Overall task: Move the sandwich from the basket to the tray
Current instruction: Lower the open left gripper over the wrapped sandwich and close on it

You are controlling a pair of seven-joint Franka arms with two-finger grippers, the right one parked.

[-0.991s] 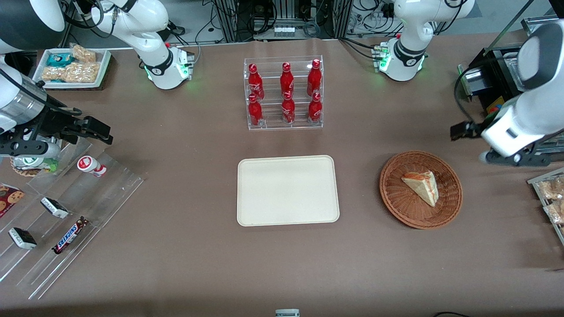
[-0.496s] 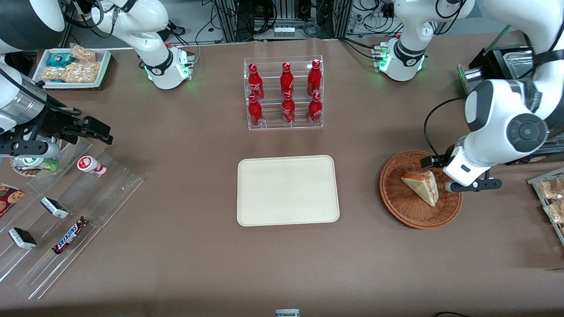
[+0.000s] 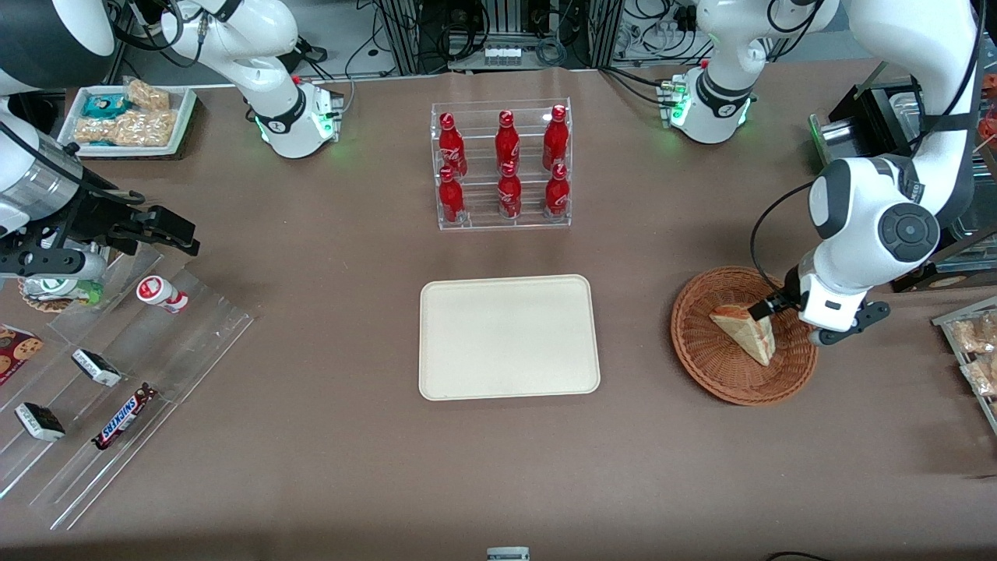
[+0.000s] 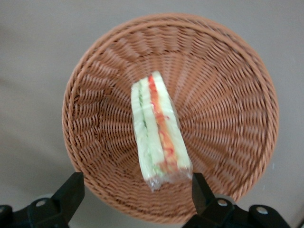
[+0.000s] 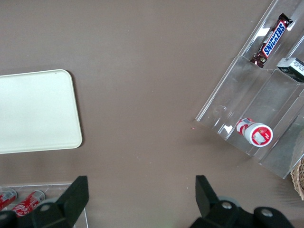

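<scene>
On my wrist feed I read the gripper (image 4: 135,190) with its jaws spread wide, and nothing is held between them. The two black fingers (image 4: 70,192) stand apart on either side of the near end of the sandwich (image 4: 159,130), with clear space between each finger and the wrapping; I see no contact with the sandwich or with the basket (image 4: 228,118).

From the front camera, the gripper (image 3: 787,315) hangs over the inside of the basket (image 3: 716,374) that lies toward the working arm's end of the desk (image 3: 311,467), above one end of the sandwich (image 3: 746,330).

Sandwich condition: it lies inside the basket, near the middle of the woven floor, cut edge facing up toward the wrist camera. The cut edge shows pale bread slices with a green layer on one side and a red-orange layer on the other. A clear film wrap is visible, gathered at the end nearest the fingers.

The tray (image 3: 508,336) sits flat on the desk, well apart from the basket, toward the parked arm's end relative to it. A clear rack of red bottles (image 3: 503,164) stands farther from the front camera than the tray.
</scene>
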